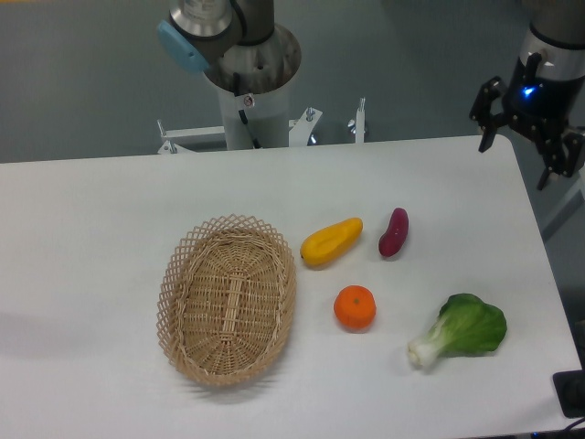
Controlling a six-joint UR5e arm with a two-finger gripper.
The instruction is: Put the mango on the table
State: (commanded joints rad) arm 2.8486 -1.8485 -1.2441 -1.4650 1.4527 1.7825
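Note:
The mango (331, 241), yellow-orange and elongated, lies on the white table (101, 219) just right of the wicker basket. My gripper (519, 154) hangs at the far right, above the table's back right corner, well away from the mango. Its fingers (487, 117) are spread apart and hold nothing.
An oval wicker basket (228, 298) with nothing in it sits left of centre. A purple sweet potato (394, 232) lies right of the mango, an orange (355, 307) in front of it, and a green bok choy (462, 329) at the front right. The robot base (251, 82) stands at the back.

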